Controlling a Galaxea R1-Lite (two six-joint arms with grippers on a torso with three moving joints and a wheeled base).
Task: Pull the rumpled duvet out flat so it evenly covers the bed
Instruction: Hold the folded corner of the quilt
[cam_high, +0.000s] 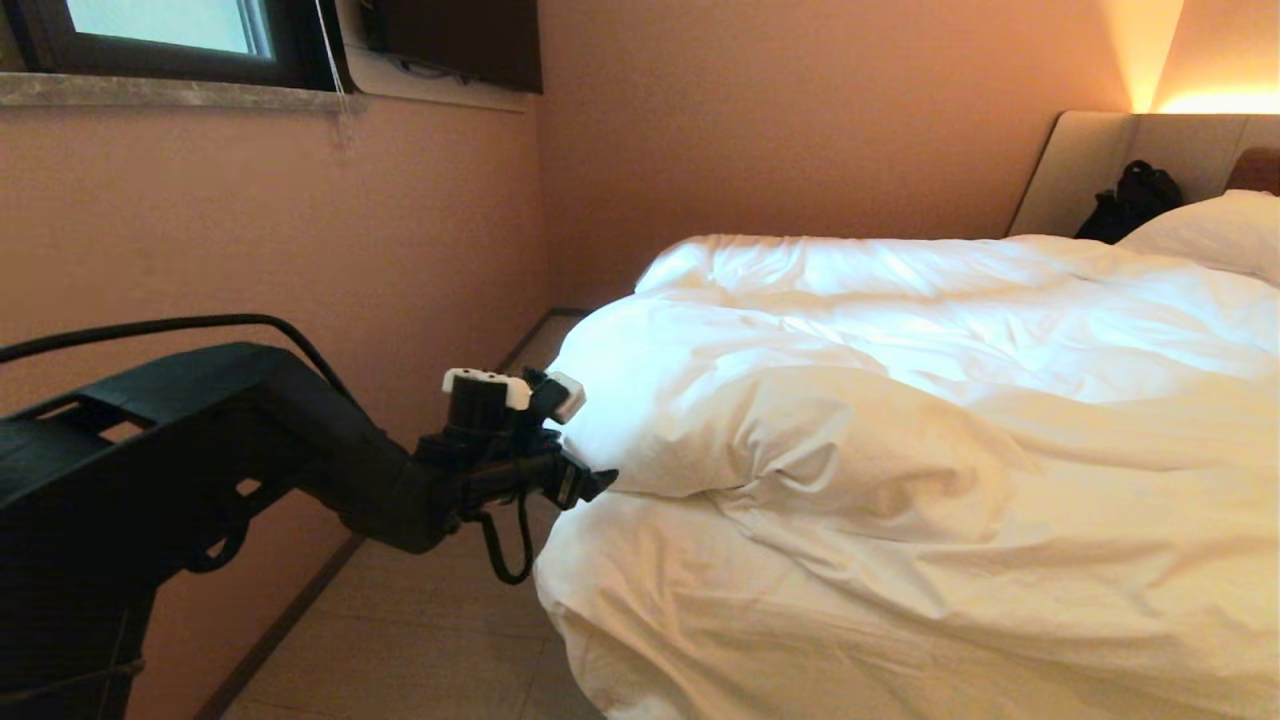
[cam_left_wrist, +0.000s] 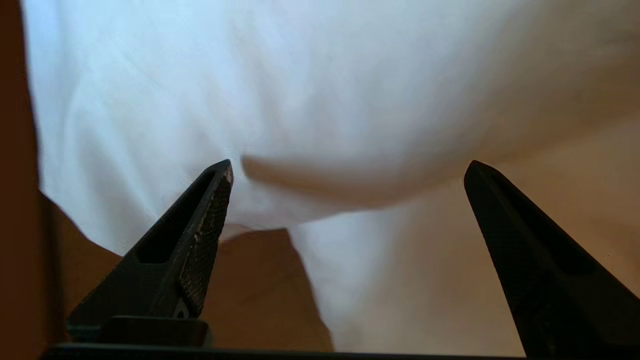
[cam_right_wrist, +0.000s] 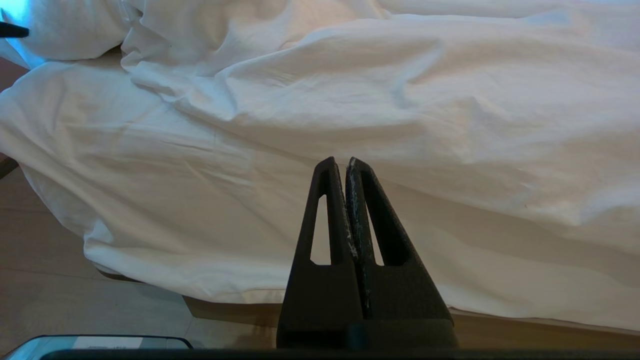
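Your left gripper (cam_high: 590, 487), jaws spread wide and empty, sits right at the bulging corner fold of the puffy white cotton duvet (cam_high: 900, 400) bunched on the wide low white-linen bed (cam_right_wrist: 320, 312), while the right gripper (cam_right_wrist: 346, 162) is clamped shut, farther off.

I get warm amber light from a wall lamp (cam_high: 1200, 100) glowing above the headboard (cam_high: 1090, 170), while cool daylight from the window (cam_high: 170, 25) whitens the duvet (cam_high: 850, 350) on its near-wall side. The folds cast soft shadows. My left wrist view is blurred; the right wrist view is sharp.
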